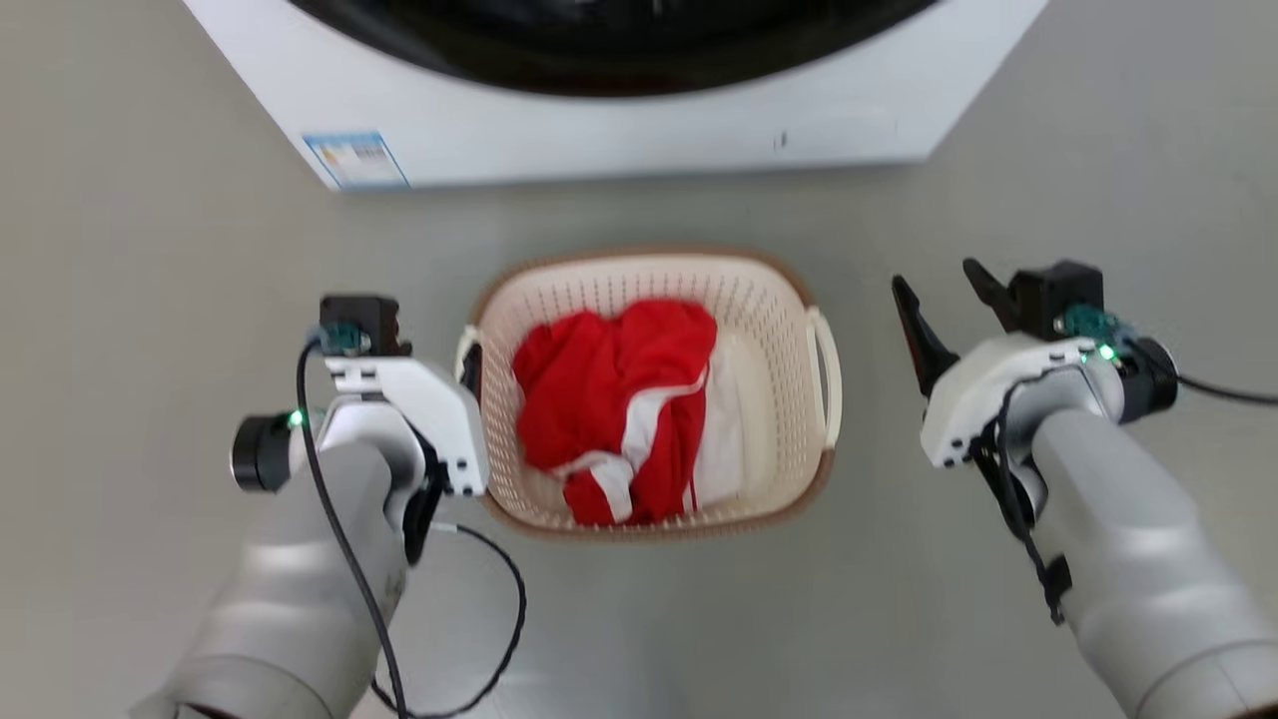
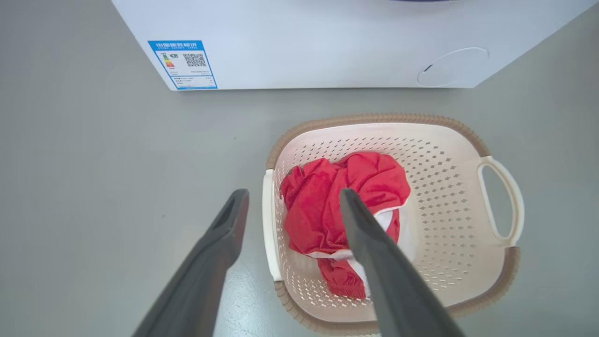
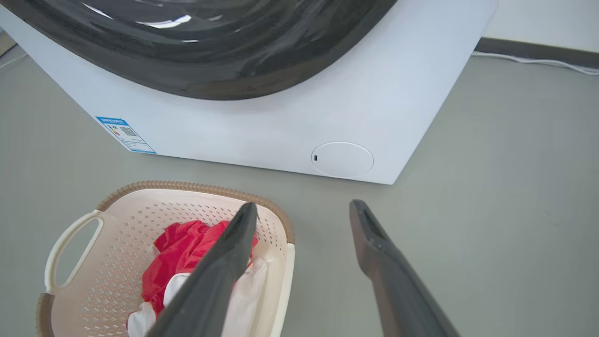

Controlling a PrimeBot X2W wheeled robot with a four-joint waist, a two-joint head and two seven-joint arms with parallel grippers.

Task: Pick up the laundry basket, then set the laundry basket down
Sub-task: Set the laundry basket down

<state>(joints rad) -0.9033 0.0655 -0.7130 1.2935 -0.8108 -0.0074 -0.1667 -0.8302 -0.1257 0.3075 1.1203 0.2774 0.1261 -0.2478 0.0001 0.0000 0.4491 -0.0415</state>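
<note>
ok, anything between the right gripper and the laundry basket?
Nothing. Head view shows bare floor between the right gripper and the laundry basket.

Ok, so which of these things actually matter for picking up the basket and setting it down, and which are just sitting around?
Part of the job:
laundry basket
left gripper, open
right gripper, open

Just there:
red and white garment, lying inside the basket
washing machine, behind the basket
blue energy label, on the machine's front

Laundry basket wholly in frame in the head view.
</note>
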